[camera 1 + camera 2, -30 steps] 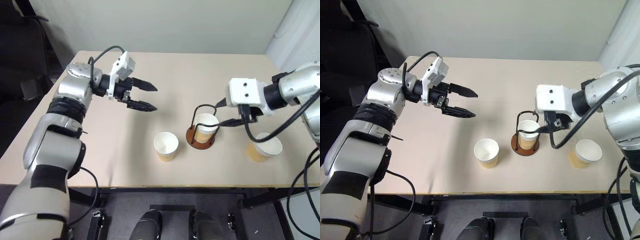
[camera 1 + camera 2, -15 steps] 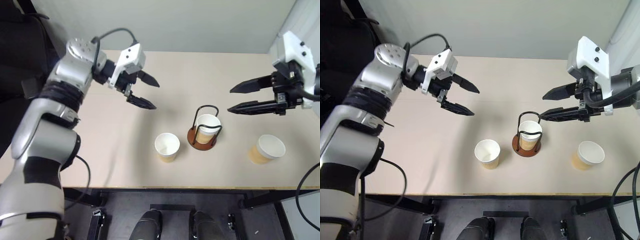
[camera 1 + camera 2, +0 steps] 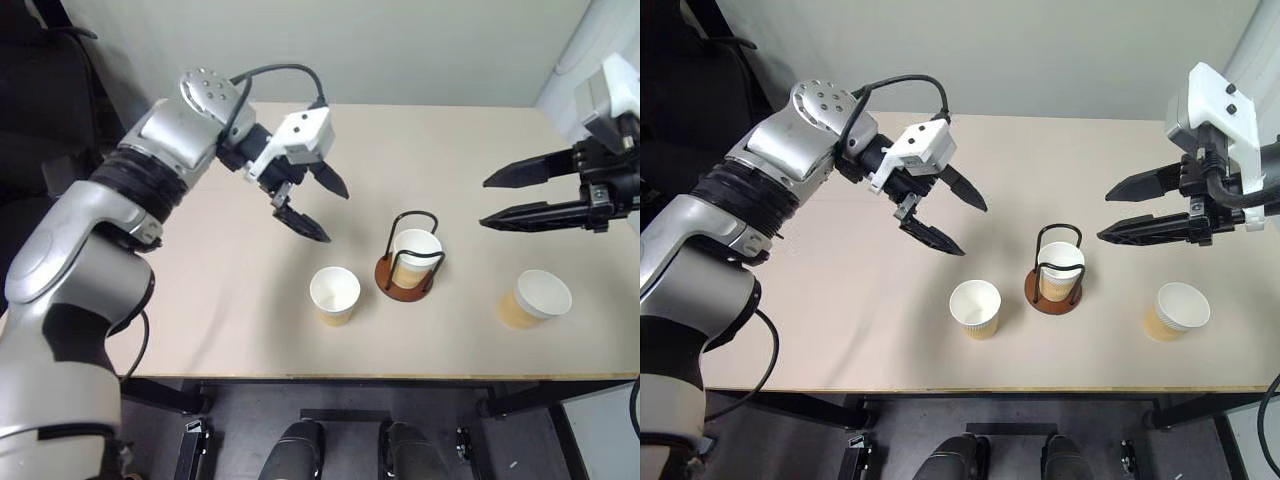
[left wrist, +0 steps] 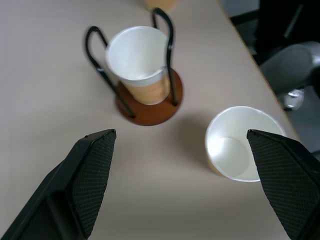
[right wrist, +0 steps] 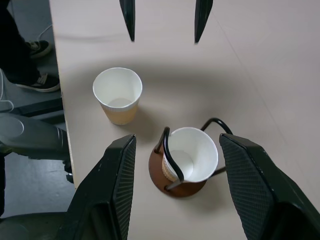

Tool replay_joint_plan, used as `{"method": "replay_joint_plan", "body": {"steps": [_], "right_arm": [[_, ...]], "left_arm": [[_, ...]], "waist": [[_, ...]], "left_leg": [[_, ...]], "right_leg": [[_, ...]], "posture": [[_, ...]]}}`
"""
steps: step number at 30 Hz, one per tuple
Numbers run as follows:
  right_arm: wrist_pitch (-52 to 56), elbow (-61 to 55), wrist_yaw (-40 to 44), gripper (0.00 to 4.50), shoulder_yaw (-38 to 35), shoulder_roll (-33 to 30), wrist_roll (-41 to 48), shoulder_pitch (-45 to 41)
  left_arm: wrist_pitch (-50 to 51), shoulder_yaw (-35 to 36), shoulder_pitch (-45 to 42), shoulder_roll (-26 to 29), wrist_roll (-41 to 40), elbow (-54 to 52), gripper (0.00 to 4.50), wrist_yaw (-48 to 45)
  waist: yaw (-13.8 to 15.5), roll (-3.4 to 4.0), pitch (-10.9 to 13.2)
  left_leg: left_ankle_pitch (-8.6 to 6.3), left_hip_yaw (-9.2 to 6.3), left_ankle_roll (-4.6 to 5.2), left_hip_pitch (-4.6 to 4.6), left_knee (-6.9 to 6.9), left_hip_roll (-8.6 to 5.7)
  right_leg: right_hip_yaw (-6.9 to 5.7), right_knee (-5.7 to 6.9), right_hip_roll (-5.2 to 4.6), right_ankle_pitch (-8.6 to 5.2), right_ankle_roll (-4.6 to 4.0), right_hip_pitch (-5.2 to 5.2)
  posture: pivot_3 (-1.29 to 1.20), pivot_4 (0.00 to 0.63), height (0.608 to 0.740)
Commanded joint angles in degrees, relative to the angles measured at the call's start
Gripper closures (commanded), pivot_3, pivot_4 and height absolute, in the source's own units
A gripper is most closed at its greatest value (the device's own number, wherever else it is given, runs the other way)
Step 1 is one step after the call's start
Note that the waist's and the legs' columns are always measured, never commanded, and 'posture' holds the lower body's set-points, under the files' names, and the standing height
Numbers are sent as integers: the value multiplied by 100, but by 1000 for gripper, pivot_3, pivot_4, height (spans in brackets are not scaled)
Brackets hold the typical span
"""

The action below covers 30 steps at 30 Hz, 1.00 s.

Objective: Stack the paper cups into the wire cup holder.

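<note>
- Head view: my right gripper (image 3: 500, 200) had lifted away from the wire cup holder (image 3: 408, 258), fingers apart, empty; one cup seated there.
- Left wrist view: left gripper (image 4: 185, 175), spread wide, had swung toward the loose cup (image 4: 240, 150), next to stack.

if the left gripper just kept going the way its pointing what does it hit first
Probably the table, or the loose paper cup next to the wire cup holder. The left gripper hangs open above the table, angled down toward the two; its wrist view frames both between the fingers. Depth is hard to judge.
</note>
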Motion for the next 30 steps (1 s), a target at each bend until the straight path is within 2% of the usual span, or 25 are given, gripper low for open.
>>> {"method": "replay_joint_plan", "body": {"steps": [1,5,14,25,30], "right_arm": [[-365,124,-117,1882,-43,95,8,-128],[-449,368,-203,1882,28,248,6,-300],[-453,397,-62,1882,88,82,144,-284],[-403,440,83,1882,165,-51,253,-370],[-399,451,143,1882,177,-126,291,-369]], "left_arm": [[32,-147,23,167,-177,-334,0,-178],[169,-183,129,122,-187,-432,0,-178],[444,-100,126,-107,53,-472,0,-178],[373,309,307,-782,1039,103,0,-178],[251,325,416,-796,1321,30,0,-178]], "waist": [[-16,2,0],[-14,4,1],[23,5,2],[21,4,1],[20,4,2]], "left_leg": [[0,2,1,0,5,-2],[-5,7,11,6,18,-8],[-10,-10,23,3,45,-12],[-7,-12,17,3,45,-7],[-8,-11,16,4,44,-8]], "right_leg": [[-3,0,0,0,0,3],[-11,4,11,5,1,11],[-20,2,12,15,-1,30],[-13,1,7,15,3,29],[-11,0,6,14,5,27]], "posture": [[0,150,740],[0,150,740],[0,150,740],[0,150,740],[0,150,740]]}}
